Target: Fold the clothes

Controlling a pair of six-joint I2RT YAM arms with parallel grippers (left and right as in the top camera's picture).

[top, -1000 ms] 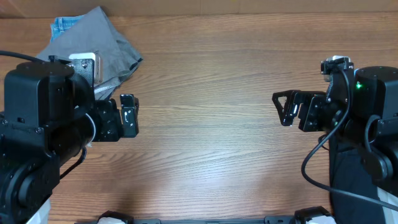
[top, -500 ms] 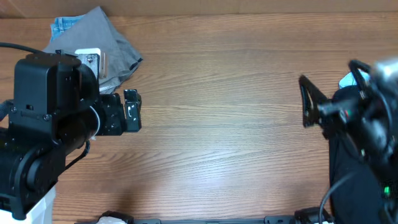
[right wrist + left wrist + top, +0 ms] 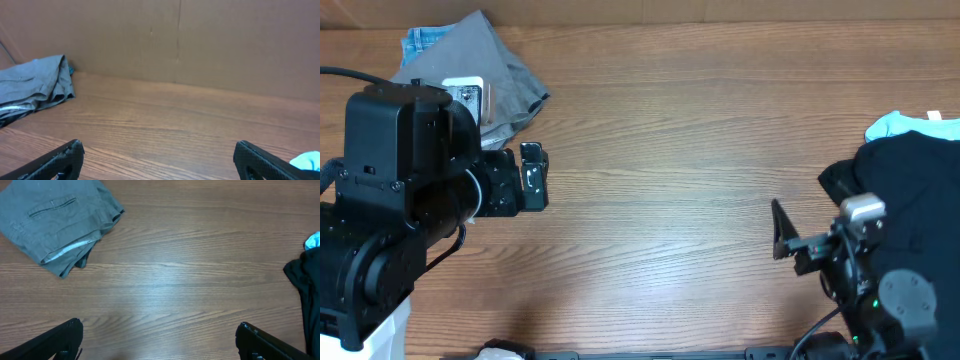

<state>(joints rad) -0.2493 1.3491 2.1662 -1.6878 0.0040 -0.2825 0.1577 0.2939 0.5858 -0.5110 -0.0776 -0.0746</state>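
Note:
The folded grey shorts (image 3: 498,72) lie at the table's far left corner, on top of a blue denim garment (image 3: 420,42). They also show in the left wrist view (image 3: 52,217) and the right wrist view (image 3: 35,82). A black garment (image 3: 910,185) lies heaped at the right edge with a light-blue one (image 3: 895,125) behind it; both show in the left wrist view, black (image 3: 305,280) and light-blue (image 3: 314,240). My left gripper (image 3: 532,180) is open and empty just in front of the grey shorts. My right gripper (image 3: 782,232) is open and empty, left of the black heap.
A brown cardboard wall (image 3: 180,40) stands behind the table's far edge. Bare wooden tabletop (image 3: 660,150) spans the middle between the two piles.
My right arm has swung back toward the near right corner, uncovering the black and light-blue garments. My left arm has barely moved.

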